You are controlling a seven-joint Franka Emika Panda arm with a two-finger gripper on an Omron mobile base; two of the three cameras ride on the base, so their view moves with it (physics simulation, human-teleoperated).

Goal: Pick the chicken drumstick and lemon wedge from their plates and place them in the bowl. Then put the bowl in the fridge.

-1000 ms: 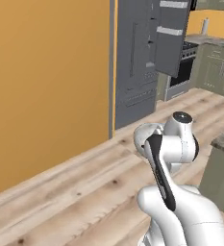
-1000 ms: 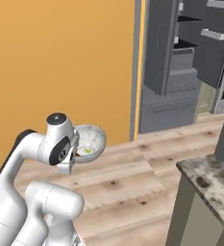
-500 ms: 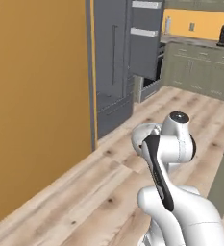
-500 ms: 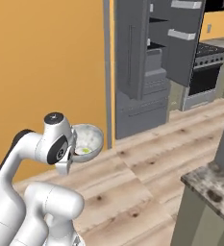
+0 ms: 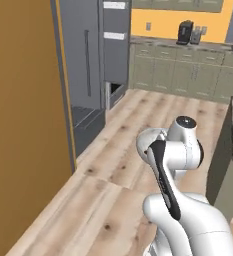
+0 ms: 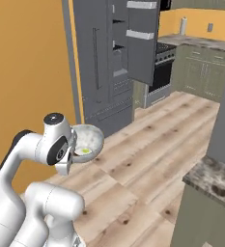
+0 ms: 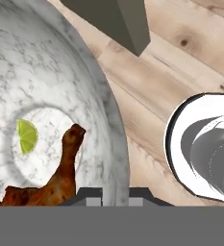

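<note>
The tall dark grey fridge [image 6: 115, 67] is seen with a door swung open, its long vertical bar handle facing the room. The floor [image 5: 118, 165] is laid in pale knotted wood planks; an orange wall [image 5: 23, 115] and olive cabinets [image 5: 188, 75] border it. The glossy, speckled grey-white bowl [image 7: 51, 96] is carried at the gripper [image 7: 114, 194], whose jaws are nearly closed on its rim. Inside lie the rough brown chicken drumstick [image 7: 56, 178] and the small yellow-green lemon wedge [image 7: 26, 136].

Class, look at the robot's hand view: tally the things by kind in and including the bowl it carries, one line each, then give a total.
Bowl: 1
Chicken drumstick: 1
Lemon wedge: 1
Total: 3
</note>
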